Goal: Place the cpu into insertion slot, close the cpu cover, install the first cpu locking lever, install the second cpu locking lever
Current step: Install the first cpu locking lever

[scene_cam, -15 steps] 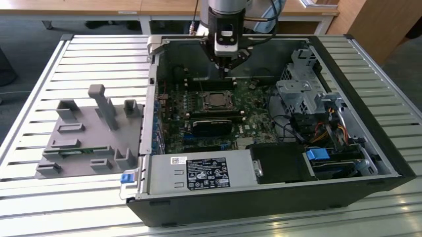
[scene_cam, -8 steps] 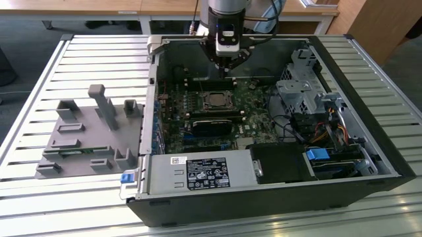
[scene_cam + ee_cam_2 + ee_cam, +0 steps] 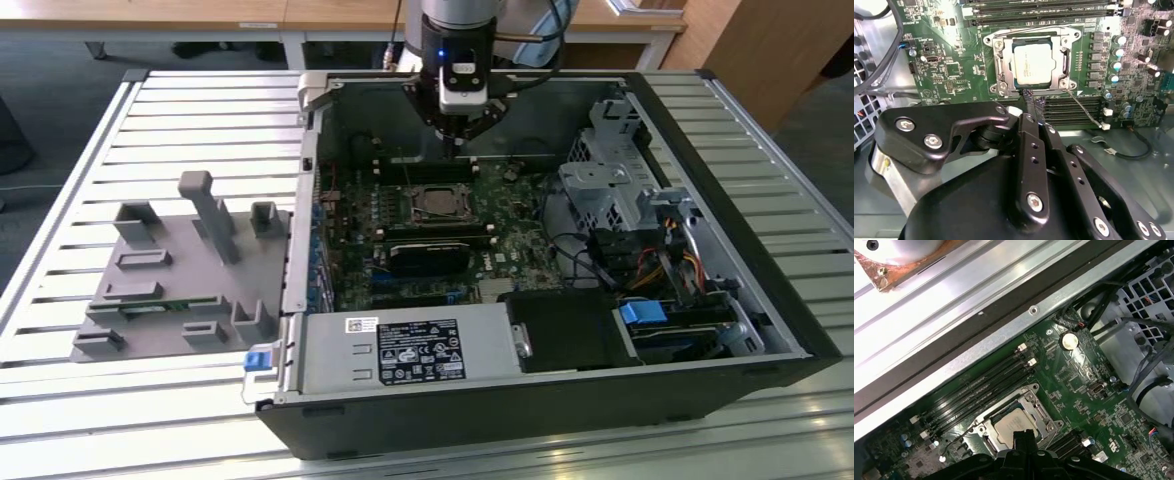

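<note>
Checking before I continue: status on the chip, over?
End effector shut, tips at the cover's edge. Chip seated, cover down over it. Thin metal rod angles out from cover's corner.

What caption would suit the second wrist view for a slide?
Claw poised at the edge of the closed cpu cover, the cpu showing through its window.

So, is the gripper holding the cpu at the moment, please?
No, in the second wrist view the cpu lies seated beneath the cpu cover, apart from the gripper.
</note>
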{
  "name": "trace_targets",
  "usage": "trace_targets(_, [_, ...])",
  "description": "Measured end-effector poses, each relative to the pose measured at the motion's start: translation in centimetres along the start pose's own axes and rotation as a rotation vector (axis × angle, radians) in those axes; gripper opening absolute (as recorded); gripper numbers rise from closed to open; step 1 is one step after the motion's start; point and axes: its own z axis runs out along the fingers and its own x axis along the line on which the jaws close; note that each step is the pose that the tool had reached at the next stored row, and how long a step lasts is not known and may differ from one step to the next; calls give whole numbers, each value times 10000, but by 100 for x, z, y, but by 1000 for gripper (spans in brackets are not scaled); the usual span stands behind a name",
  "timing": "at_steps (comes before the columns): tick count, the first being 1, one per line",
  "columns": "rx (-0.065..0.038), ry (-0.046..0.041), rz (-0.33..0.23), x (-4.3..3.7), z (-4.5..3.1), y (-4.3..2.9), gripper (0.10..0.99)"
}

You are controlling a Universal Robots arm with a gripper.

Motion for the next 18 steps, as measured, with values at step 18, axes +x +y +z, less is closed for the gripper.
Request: trace_targets(18, [-136, 59, -2759, 0, 2, 0, 122])
